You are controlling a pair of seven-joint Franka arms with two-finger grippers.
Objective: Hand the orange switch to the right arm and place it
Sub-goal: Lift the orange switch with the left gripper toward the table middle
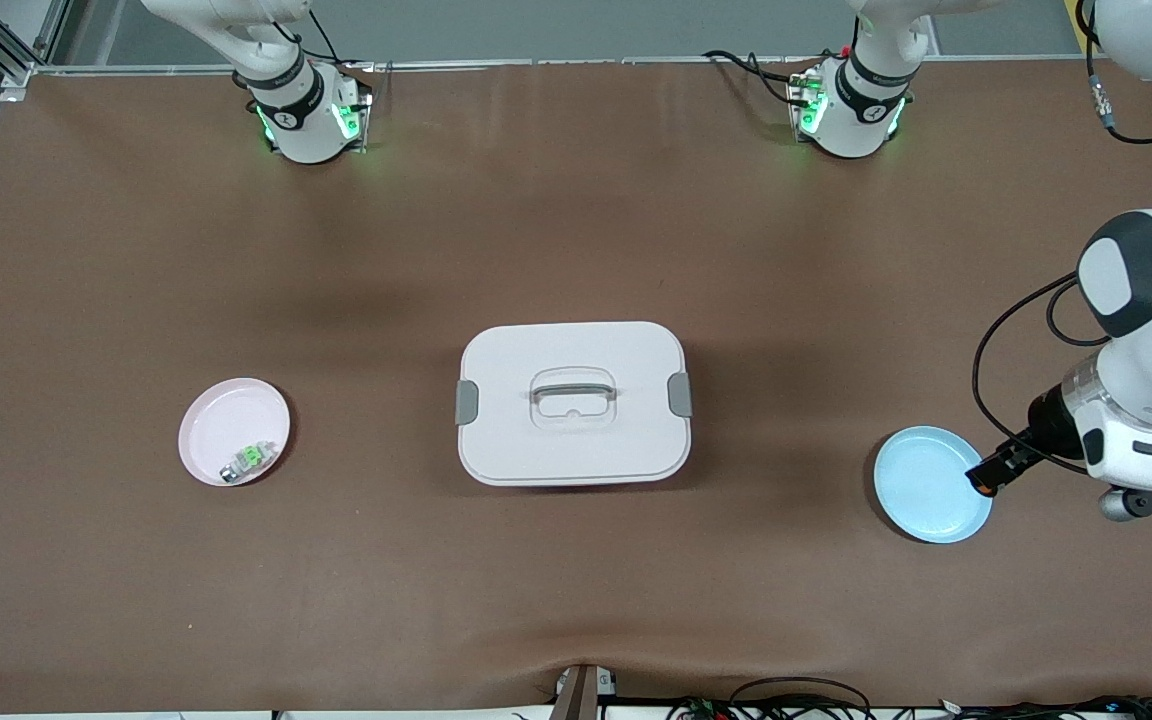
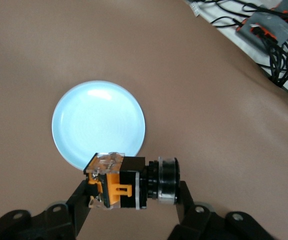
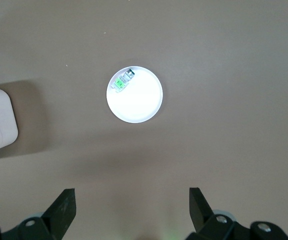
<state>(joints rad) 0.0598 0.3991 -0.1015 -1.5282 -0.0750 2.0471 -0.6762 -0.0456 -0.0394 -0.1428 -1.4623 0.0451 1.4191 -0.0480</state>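
Left hand (image 2: 131, 200) clenched on the orange switch (image 2: 119, 187), lower centre of left wrist frame, over the blue plate's (image 1: 921, 490) edge. Right hand (image 3: 131, 207) waited released above the pink plate (image 3: 139, 102).

From my end the surface (image 1: 576, 220) reads as matt brown sheet, maybe vinyl or cloth, w/ slight ripples. Blue plate (image 2: 98, 122) looks smooth glossy plastic, faint rings. Pink plate (image 1: 226, 420) same sort, less sheen. White box (image 1: 573, 440) is satin plastic w/ grey clips. Orange switch (image 2: 129, 182): black and orange plastic, clear glossy bits. Left gripper (image 2: 134, 210) matt black plastic.
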